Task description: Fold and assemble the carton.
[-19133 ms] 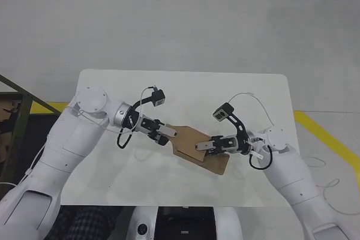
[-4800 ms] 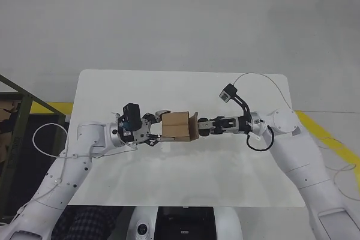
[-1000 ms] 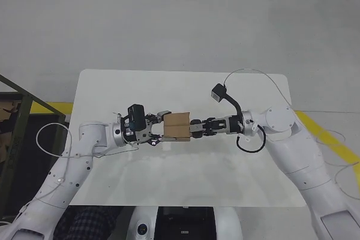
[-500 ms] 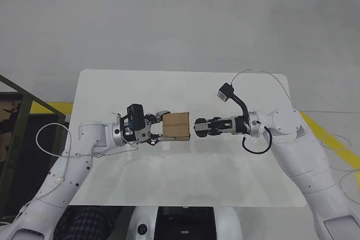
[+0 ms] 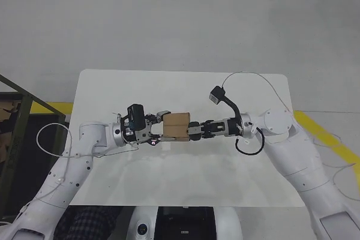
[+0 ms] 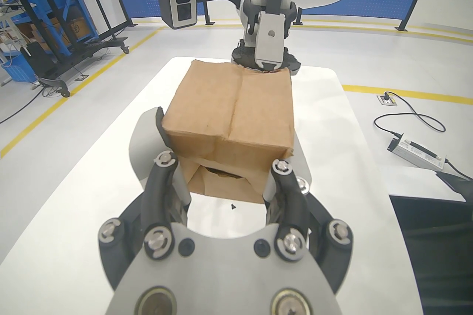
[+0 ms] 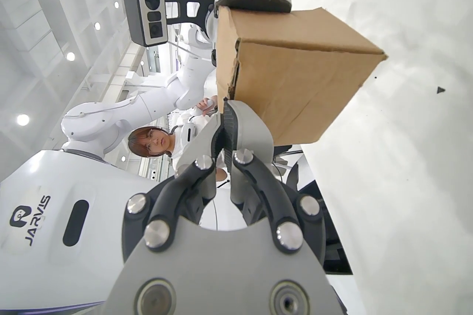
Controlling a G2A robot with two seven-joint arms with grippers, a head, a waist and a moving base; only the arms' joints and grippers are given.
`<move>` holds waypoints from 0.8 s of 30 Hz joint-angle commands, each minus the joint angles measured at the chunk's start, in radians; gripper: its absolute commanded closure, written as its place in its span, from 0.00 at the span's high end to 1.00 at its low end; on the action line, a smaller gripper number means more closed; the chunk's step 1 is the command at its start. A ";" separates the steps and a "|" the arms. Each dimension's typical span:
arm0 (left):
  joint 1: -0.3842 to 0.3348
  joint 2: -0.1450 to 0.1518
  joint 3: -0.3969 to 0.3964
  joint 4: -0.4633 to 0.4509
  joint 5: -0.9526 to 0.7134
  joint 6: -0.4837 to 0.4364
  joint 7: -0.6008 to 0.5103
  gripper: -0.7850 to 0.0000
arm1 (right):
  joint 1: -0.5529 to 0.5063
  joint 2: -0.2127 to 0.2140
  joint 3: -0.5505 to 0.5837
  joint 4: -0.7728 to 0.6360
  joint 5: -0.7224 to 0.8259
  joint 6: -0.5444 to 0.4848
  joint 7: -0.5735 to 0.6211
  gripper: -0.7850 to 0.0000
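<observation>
You have the brown cardboard carton (image 5: 176,126) hemmed in at mid-table. The left gripper (image 5: 165,127) clamps two opposite sides, and the right gripper (image 5: 192,130), fingers pressed together, blocks one end. The white table (image 5: 180,180) toward its front and rear edges gives open passage.

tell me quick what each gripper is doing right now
Left gripper: closed on the carton, gripping its sides.
Right gripper: closed, holding nothing, tips against the carton's end.

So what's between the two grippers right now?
Just the carton. In the top view the left gripper clasps one end of it, while the right gripper, shut, touches its tips to the opposite end.
</observation>
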 commanded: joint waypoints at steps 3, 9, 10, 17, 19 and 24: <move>-0.004 -0.002 0.006 0.029 -0.002 0.001 0.002 0.25 | -0.019 0.011 0.040 0.009 -0.004 -0.007 -0.004 0.00; -0.024 -0.010 0.041 0.110 0.017 0.010 -0.004 0.26 | -0.075 0.033 0.109 -0.031 -0.013 -0.006 -0.001 0.00; -0.029 -0.012 0.050 0.126 0.024 0.013 -0.001 0.26 | -0.083 0.035 0.116 -0.039 -0.015 -0.005 -0.001 0.00; -0.066 -0.026 0.112 0.234 0.104 0.048 0.037 0.27 | -0.124 0.041 0.116 -0.075 -0.024 -0.016 -0.013 0.00; -0.076 -0.030 0.129 0.264 0.126 0.054 0.053 0.29 | -0.129 0.039 0.103 -0.074 -0.027 -0.026 -0.016 0.00; -0.102 -0.038 0.164 0.328 0.179 0.069 0.093 0.44 | -0.123 0.033 0.076 -0.050 -0.051 -0.056 -0.032 0.00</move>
